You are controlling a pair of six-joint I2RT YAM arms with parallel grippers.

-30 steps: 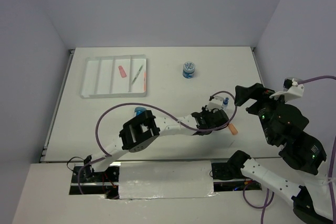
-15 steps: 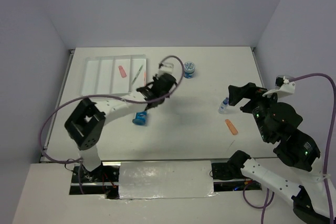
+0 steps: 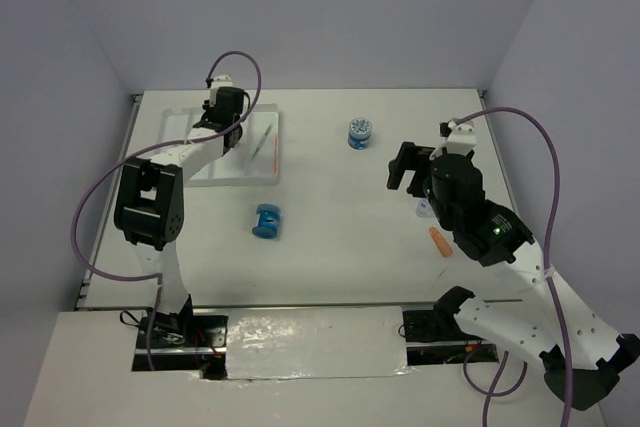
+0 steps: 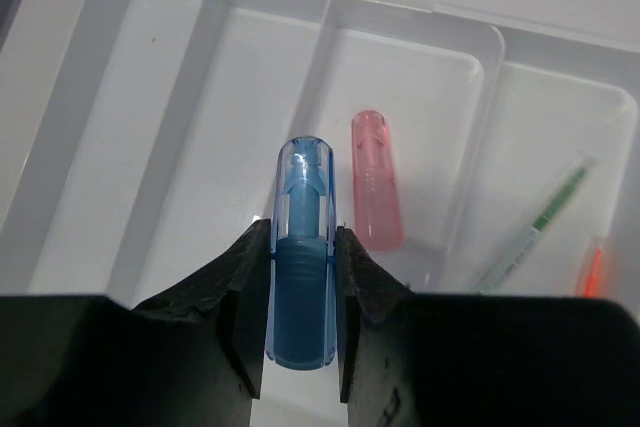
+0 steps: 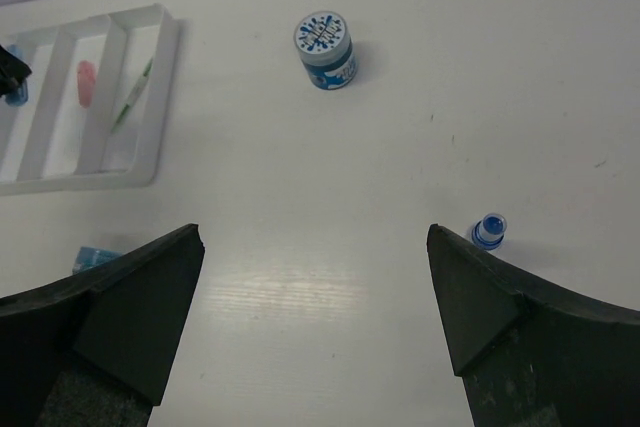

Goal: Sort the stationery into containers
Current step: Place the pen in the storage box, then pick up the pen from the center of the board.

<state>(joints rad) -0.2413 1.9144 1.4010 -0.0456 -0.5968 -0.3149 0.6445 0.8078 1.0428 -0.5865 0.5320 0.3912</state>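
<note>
My left gripper [image 4: 302,237] is shut on a short blue stubby piece [image 4: 302,182] and holds it above the white four-compartment tray [image 4: 330,17], over the second compartment from the left. A pink stubby piece [image 4: 376,179] lies in the third compartment. The grey-green pen [image 4: 535,232] and the orange pen [image 4: 594,269] lie in the fourth. In the top view the left gripper [image 3: 224,119] is over the tray [image 3: 180,147]. My right gripper [image 5: 315,237] is open and empty above bare table, with a small blue bottle-like piece [image 5: 488,230] near its right finger.
A round blue pot [image 3: 360,133] stands at the back centre and also shows in the right wrist view [image 5: 324,49]. A blue spool [image 3: 267,220] lies mid-table. An orange stubby piece [image 3: 440,241] lies by the right arm. The tray sits at the back left by the table edge.
My left arm has swung from the right-middle of the table across to the tray at the back left. My right arm has moved left and forward over the table.
</note>
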